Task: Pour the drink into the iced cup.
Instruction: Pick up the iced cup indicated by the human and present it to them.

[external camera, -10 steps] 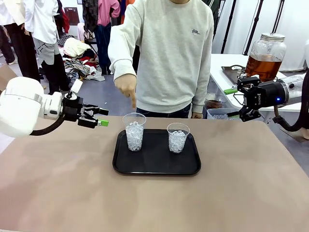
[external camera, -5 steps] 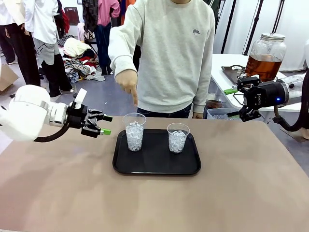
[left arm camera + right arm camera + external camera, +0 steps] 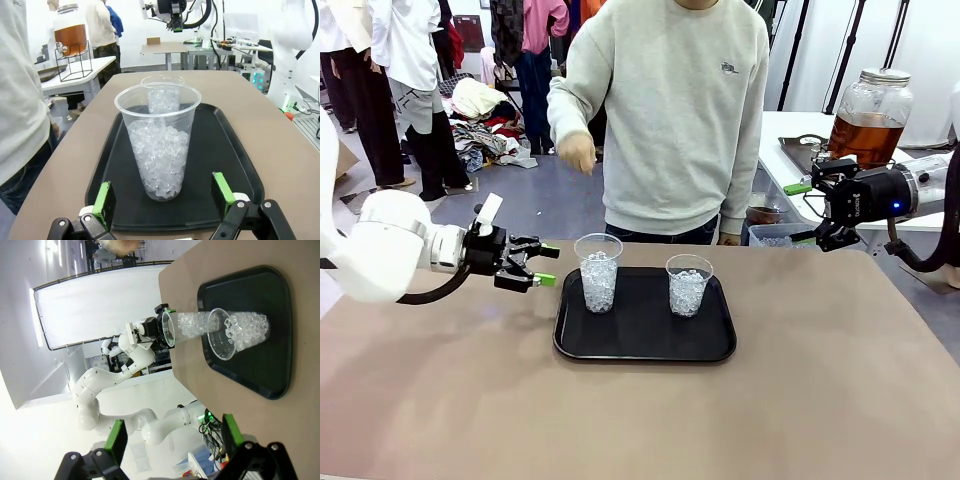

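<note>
Left gripper (image 3: pixel 546 266) spread to full width, empty, fingers pointed sideways at the nearer iced cup (image 3: pixel 598 272) and just short of it, about mid-height of its wall. Cup upright on the black tray (image 3: pixel 640 348), long axis vertical, packed with ice, centred between the green pads (image 3: pixel 104 202) in the left wrist view, so squarely in line for a side grasp. Second iced cup (image 3: pixel 688 285) straight behind it on the same line, also on the tray, apart from the first. Right gripper (image 3: pixel 800 212) likewise fully open and holding nothing, hanging by the far right corner of the table (image 3: pixel 800 400), fingers aimed inward toward the cups. The drink (image 3: pixel 865 140), amber-brown, well apart from both cups, in a rounded glass jar (image 3: pixel 873 100) with a metal lid, raised on a wire stand (image 3: pixel 75 67) on the white side table (image 3: pixel 782 128) behind that gripper; far nearer the right arm than the left. Person's hand (image 3: pixel 577 152) in the air above and behind the near cup, clear of it. Nothing between the left fingers and the cup; likely a straight advance, then a gentle close on thin plastic to avoid crushing or tipping.
</note>
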Controlling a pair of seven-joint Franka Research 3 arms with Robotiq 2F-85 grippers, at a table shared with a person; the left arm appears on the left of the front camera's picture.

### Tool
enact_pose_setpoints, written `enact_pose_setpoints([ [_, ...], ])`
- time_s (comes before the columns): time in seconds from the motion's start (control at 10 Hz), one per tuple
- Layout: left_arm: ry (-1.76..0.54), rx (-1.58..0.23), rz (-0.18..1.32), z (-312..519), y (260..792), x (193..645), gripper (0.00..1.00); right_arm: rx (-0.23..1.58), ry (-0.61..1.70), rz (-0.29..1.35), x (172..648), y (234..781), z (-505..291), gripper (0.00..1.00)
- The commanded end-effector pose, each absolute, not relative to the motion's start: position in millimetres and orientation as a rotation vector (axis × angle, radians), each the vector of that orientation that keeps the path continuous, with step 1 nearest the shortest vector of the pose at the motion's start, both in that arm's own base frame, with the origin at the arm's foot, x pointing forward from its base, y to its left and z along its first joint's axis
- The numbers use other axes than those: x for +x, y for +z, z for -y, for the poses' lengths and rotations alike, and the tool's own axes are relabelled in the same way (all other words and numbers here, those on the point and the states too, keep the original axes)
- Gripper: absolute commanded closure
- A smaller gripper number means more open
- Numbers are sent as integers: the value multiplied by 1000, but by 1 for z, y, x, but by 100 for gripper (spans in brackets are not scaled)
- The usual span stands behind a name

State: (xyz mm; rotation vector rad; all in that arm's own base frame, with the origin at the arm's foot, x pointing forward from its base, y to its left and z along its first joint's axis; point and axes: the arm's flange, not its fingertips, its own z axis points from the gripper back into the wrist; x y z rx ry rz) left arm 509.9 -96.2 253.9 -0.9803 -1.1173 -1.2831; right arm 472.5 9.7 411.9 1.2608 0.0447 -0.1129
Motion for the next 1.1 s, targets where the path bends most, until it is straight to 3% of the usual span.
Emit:
enact_pose_setpoints([
  [0.0,-1279,-988,1154,99,251,512,0,1263,-113,-44,473,413,-10,0],
  [1.0,-1291,-997,1132,134,242,526,0,1263,-113,-44,473,413,-10,0],
])
